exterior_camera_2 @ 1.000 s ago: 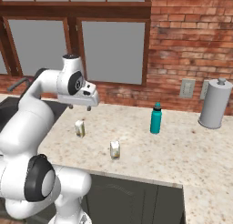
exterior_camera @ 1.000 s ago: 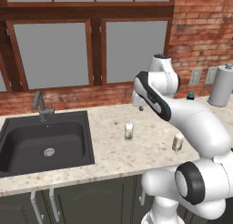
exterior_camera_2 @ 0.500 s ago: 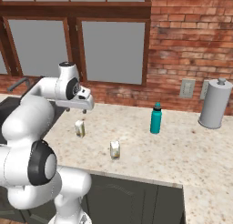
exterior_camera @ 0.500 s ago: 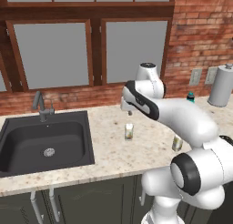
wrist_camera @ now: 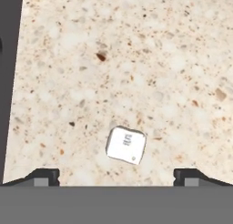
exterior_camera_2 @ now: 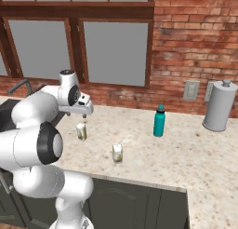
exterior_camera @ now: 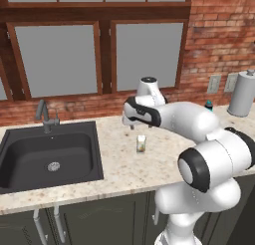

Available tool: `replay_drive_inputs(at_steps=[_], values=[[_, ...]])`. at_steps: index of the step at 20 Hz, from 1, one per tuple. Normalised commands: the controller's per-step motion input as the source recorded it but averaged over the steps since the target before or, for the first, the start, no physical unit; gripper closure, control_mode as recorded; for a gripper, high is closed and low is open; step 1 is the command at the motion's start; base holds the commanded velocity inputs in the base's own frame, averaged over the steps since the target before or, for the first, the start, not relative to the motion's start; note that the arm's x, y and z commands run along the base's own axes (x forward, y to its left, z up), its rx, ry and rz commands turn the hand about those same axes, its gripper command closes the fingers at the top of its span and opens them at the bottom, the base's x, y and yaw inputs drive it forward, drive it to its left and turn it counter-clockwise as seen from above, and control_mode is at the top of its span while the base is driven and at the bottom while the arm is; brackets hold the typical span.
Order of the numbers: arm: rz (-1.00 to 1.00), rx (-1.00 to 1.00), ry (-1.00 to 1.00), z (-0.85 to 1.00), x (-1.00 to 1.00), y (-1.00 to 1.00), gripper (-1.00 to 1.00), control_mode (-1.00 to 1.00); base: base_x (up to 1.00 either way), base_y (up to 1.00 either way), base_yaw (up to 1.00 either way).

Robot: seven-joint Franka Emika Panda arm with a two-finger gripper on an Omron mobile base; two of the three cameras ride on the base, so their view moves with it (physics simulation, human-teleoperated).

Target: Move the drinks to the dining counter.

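My gripper has swung left and, jaws wide and empty, hangs over the nearer carton, seemingly just ahead, ready for descent.

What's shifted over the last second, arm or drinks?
The open two-finger gripper has swung left along the speckled stone counter and now hangs over the small cream carton nearest the sink, gripping nothing. The second cream carton, slim teal bottle and grey paper-towel roll stayed put.

Setting: kitchen (rendered). Black sink with faucet lower left, speckled stone worktop, brick wall, paper-towel roll right.
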Motion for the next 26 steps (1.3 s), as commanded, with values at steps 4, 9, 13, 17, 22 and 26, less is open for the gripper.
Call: replay_drive_inputs(at_steps=[4,9,13,17,22,26], values=[[0.00,0.00,0.00,-0.17,0.13,0.05,-1.00,-1.00,0.00,0.00,0.00],[0.00,0.00,0.00,-0.01,0.00,0.00,-1.00,-1.00,0.00,0.00,0.00],[0.00,0.00,0.02,-0.20,-0.01,0.00,-1.00,-1.00,0.00,0.00,0.00],[0.00,0.00,0.06,-0.23,0.00,0.00,-1.00,-1.00,0.00,0.00,0.00],[0.00,0.00,0.09,-0.26,0.00,0.00,-1.00,-1.00,0.00,0.00,0.00],[0.00,0.00,0.09,-0.29,0.00,0.00,-1.00,-1.00,0.00,0.00,0.00]])
